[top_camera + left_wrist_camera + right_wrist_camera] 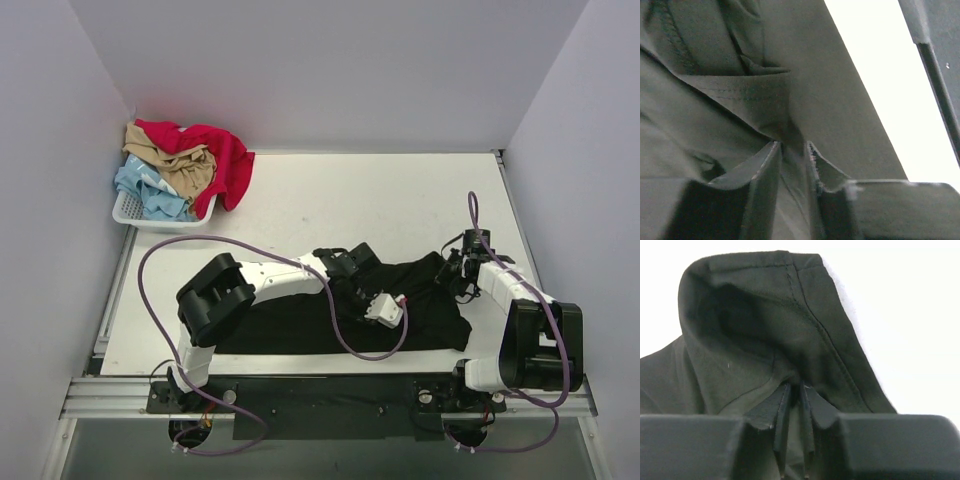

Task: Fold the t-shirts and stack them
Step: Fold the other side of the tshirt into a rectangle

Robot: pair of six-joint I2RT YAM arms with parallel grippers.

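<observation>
Left gripper [792, 150] pinches a fold of the black t-shirt [290, 322] between its fingers, and the right gripper [796, 387] pinches the shirt's stitched hem, which arches up above it. The shirt lies rumpled along the near edge of the table [380, 195], with bare white tabletop beyond. A red t-shirt [222, 150], tan t-shirt [188, 167] and pale blue t-shirt [145, 190] fill the basket [127, 212] at the far left corner.

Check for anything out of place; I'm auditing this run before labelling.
The red t-shirt spills over the basket rim. The black t-shirt is rumpled, but the left gripper and right gripper both pinch it, so that seems intended.
</observation>
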